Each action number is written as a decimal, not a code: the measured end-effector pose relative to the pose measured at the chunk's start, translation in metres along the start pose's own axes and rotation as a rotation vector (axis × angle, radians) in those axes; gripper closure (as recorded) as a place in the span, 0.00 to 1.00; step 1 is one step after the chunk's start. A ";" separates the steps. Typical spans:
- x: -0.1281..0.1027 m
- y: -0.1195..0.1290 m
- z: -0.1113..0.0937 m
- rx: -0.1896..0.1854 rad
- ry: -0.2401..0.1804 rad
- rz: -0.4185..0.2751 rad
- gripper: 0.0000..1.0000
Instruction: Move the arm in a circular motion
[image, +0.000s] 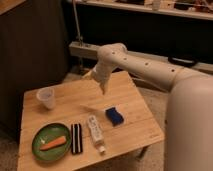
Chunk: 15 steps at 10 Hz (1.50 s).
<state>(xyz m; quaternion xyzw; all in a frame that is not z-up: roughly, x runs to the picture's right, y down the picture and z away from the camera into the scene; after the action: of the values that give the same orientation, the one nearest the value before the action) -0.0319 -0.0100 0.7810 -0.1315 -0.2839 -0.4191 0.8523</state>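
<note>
The glossy white arm (150, 67) with small dark dots reaches from the right edge across to the middle of the view and bends down at an elbow. It tapers to a beige gripper (103, 88) that hangs above the far middle of the wooden table (130, 135). The gripper holds nothing that I can see and touches nothing on the table.
On the table: a clear plastic cup (46, 97) at the left, a green plate (40, 150) with a carrot (54, 143), a black bar (76, 138), a white tube (95, 131) and a blue sponge (115, 116). A dark shelf unit stands behind.
</note>
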 end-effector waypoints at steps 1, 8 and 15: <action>-0.002 0.025 -0.008 -0.002 0.014 0.038 0.20; -0.109 0.124 -0.053 0.004 0.007 0.128 0.20; -0.147 -0.018 -0.011 0.059 -0.151 -0.204 0.20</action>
<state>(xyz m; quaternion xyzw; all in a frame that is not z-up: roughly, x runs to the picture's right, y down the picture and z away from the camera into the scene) -0.1136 0.0679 0.6852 -0.1077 -0.3714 -0.4841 0.7849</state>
